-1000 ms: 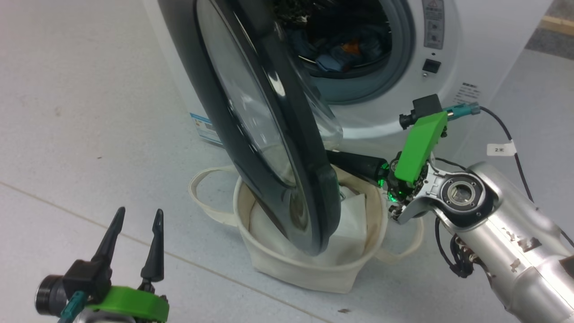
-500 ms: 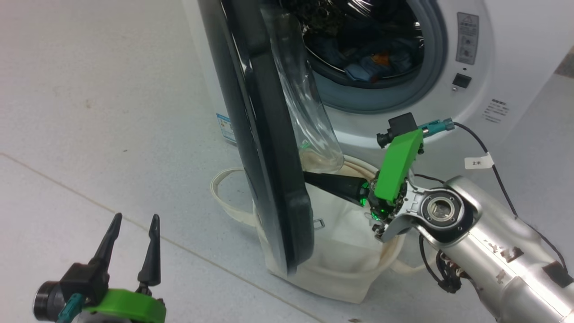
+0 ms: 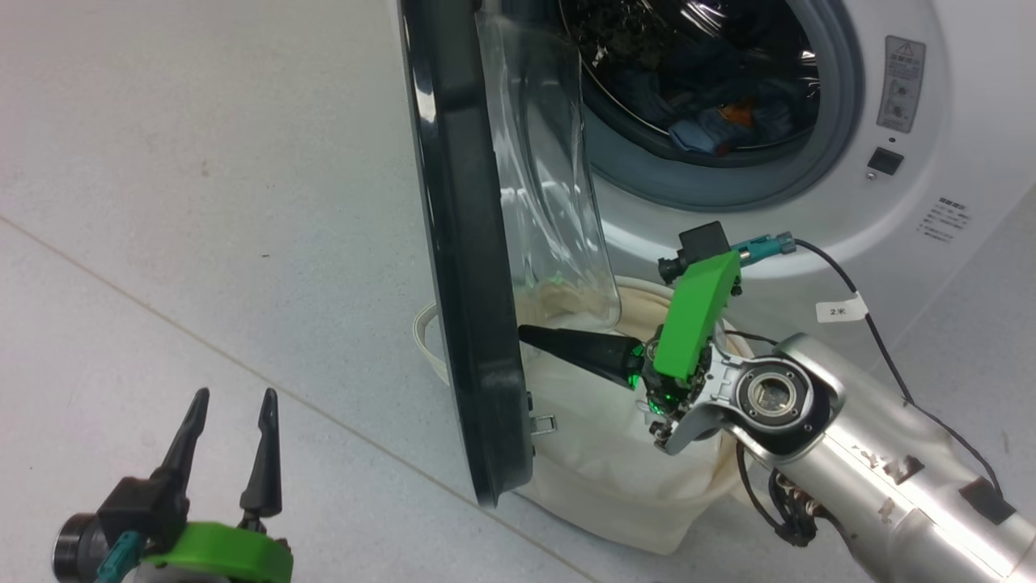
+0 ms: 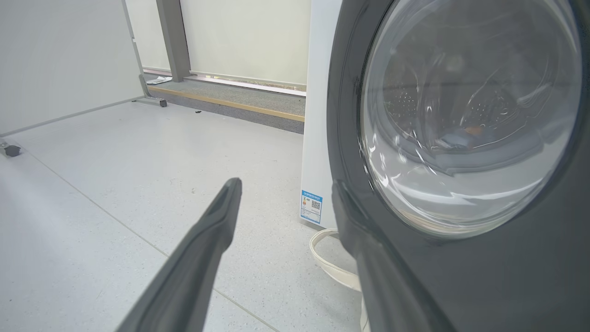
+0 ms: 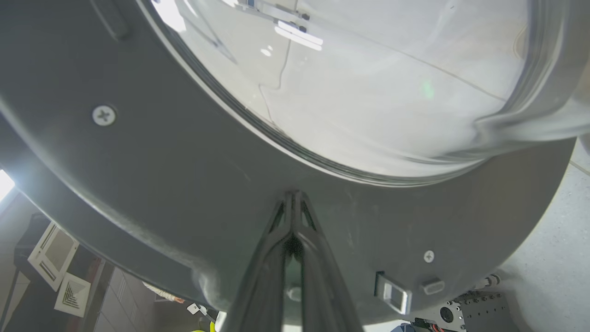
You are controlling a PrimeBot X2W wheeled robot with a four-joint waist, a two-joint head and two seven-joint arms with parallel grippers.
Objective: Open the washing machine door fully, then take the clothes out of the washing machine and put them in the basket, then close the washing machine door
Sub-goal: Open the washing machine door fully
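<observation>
Touching the one washing machine door (image 3: 461, 267), right hand (image 3: 526, 333) pressed together, empty. Left hand (image 3: 234, 394) spread. One basket (image 3: 615, 502) beneath.

Door (image 3: 461, 243) rim showing glossy black plastic, catching reflections; centre bowl (image 3: 550, 178) looking like clear, smooth glass. Washer (image 3: 955, 97) front showing smooth white gloss; gasket (image 3: 728, 190) looking like matt grey rubber; drum (image 3: 696, 24) gleaming as shiny metal. Clothes (image 3: 712, 129) lying as soft blue cloth. Basket (image 3: 623, 502) showing matt cream canvas. Floor (image 3: 202, 202) looking smooth, pale, speckled. Right gripper (image 3: 526, 333) fingers looking like matt dark plastic; cover (image 3: 692, 324) showing bright green plastic; forearm (image 3: 882, 494) shining as silver metal, scuffed.
</observation>
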